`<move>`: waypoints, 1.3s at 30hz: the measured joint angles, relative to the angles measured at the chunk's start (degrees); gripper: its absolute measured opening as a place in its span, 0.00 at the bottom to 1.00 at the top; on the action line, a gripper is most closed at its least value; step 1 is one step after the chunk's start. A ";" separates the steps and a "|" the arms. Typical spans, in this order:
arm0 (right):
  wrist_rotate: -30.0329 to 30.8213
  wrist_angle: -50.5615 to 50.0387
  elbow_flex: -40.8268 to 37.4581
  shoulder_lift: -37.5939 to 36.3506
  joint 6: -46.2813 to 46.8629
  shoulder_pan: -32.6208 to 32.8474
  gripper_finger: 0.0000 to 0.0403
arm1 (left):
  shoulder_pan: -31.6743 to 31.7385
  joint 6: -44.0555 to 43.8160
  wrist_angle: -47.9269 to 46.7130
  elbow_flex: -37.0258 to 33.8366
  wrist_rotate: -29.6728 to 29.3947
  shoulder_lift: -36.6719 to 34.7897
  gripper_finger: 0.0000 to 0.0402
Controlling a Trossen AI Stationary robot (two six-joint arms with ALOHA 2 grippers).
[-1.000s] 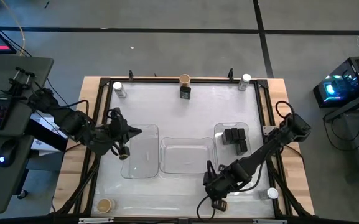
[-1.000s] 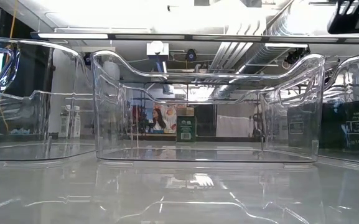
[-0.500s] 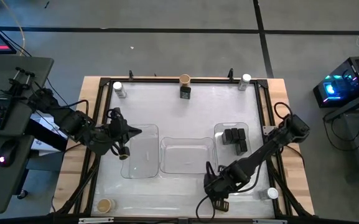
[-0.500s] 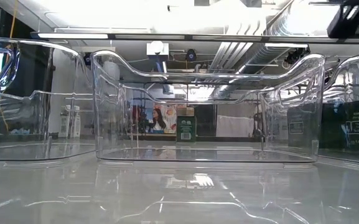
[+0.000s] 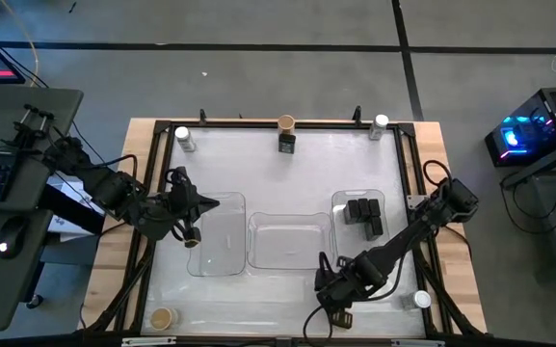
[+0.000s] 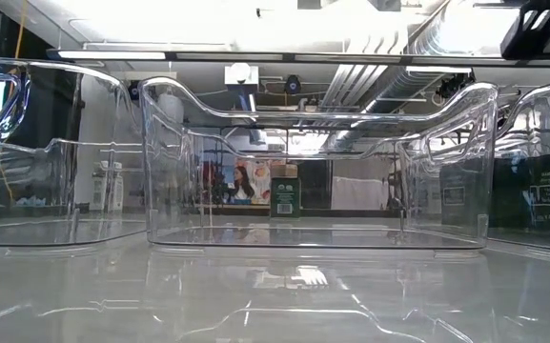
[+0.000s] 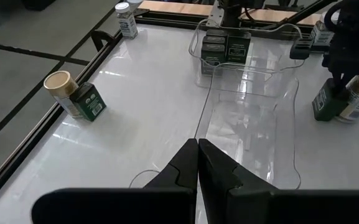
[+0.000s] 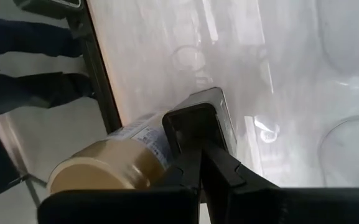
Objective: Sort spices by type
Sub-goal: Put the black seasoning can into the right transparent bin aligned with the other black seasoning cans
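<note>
We are observing a black boxy spice container (image 8: 199, 127) and a round tan-topped one (image 8: 98, 168) lying together at the table's near edge, directly beneath the right gripper (image 5: 337, 310), whose fingers are pressing together on nothing. The left gripper (image 5: 193, 236), likewise closed and empty, is hovering at the left tray's (image 5: 222, 260) rim, while four black containers (image 5: 365, 214) are sitting in the right tray (image 5: 340, 199).

No legible text on any container label or sign
</note>
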 joint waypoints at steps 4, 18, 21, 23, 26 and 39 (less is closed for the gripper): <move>1.99 -0.10 -0.04 -0.26 0.02 -0.03 0.00 | 0.00 0.00 0.01 0.00 0.00 -0.01 0.00; 5.07 -1.89 2.82 -1.55 -1.74 -0.44 0.00 | 0.00 0.04 0.01 0.02 -0.02 -0.01 0.00; 4.92 -1.87 3.39 -1.57 -2.13 -0.44 0.00 | 0.00 0.04 0.01 0.02 -0.02 -0.01 0.00; 4.78 -1.86 3.41 -1.58 -1.97 -0.44 0.00 | 0.00 0.05 0.01 0.02 -0.04 -0.01 0.00; 3.05 -1.38 3.41 -1.82 -2.75 -0.41 0.00 | 0.00 0.07 0.01 0.02 -0.04 0.00 0.00; 3.20 3.02 3.48 -1.49 -11.55 -0.48 0.23 | 0.00 0.07 -0.03 0.02 -0.09 -0.01 0.00</move>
